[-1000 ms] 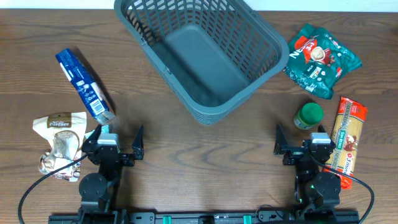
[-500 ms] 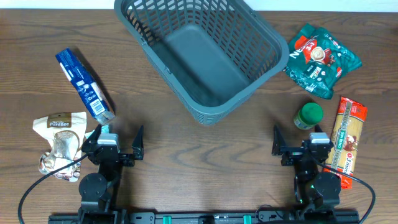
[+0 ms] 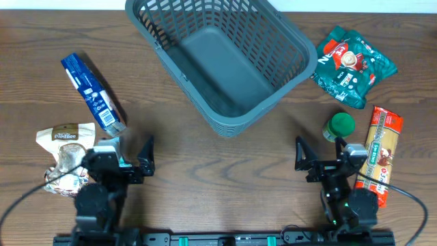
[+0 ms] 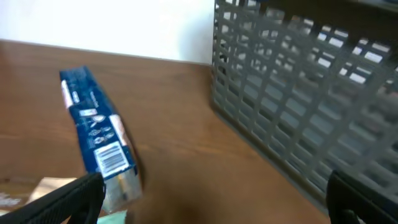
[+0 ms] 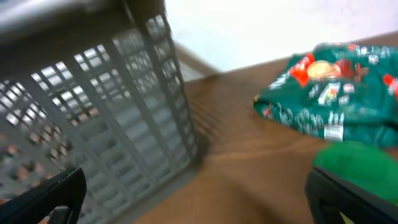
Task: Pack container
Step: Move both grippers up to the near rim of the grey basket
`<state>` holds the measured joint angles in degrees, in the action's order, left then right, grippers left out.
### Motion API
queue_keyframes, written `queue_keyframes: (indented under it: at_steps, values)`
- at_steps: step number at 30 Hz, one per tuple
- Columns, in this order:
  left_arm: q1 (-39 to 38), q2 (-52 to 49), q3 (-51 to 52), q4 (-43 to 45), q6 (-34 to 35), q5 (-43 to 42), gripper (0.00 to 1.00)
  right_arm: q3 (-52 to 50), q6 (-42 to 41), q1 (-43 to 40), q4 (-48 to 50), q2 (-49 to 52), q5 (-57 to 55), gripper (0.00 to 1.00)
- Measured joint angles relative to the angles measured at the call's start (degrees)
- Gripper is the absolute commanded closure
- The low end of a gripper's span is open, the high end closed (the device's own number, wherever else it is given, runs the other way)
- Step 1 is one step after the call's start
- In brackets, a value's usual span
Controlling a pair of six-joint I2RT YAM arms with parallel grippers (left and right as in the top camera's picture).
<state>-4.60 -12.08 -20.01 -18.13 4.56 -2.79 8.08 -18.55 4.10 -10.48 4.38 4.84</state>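
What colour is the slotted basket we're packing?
The container is dark grey; clearest overhead.

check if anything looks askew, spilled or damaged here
The container sits turned at an angle to the edges of the table, and the tan pouch at the left looks crumpled at its lower end. Nothing is spilled or visibly broken.

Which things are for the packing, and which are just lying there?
For packing: grey basket; probably to go in: blue packet, beige pouch, green bag, green-lidded jar, pasta packet.
Just there: wooden table, white wall.
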Motion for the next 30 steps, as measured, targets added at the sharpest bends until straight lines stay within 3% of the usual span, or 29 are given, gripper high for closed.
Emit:
queue_keyframes:
  at_steps: [3,8,18,22,27,28,30]
  values:
    - [-0.02,-8.66,-10.16,-5.97,0.15,-0.02,0.01,8.15,0.90,0.00,-2.99,6.10,0.48,0.01]
    - [-0.02,-24.79,-27.91,-16.11,0.15,-0.04,0.01,26.60,3.78,0.00,-17.44,21.44,1.81,0.01]
    - [-0.02,-51.95,-69.70,-45.86,-1.84,-2.38,0.01,75.93,8.26,0.00,-63.58,54.07,3.82,0.01]
    - [-0.02,-53.88,-75.08,-49.18,-2.12,-2.84,0.01,87.01,9.42,0.00,-68.91,59.45,3.72,0.01]
    - [-0.02,-53.90,-75.32,-49.72,-2.56,-3.28,0.01,88.72,9.57,0.00,-70.44,61.27,4.20,0.01]
    - [-0.02,-53.92,-75.34,-49.96,-2.73,-3.78,0.01,88.72,9.57,0.00,-70.42,61.59,4.48,0.05]
    - [-0.02,-53.94,-75.63,-50.40,-2.86,-4.85,0.01,88.72,9.84,0.00,-70.25,61.99,4.79,0.22]
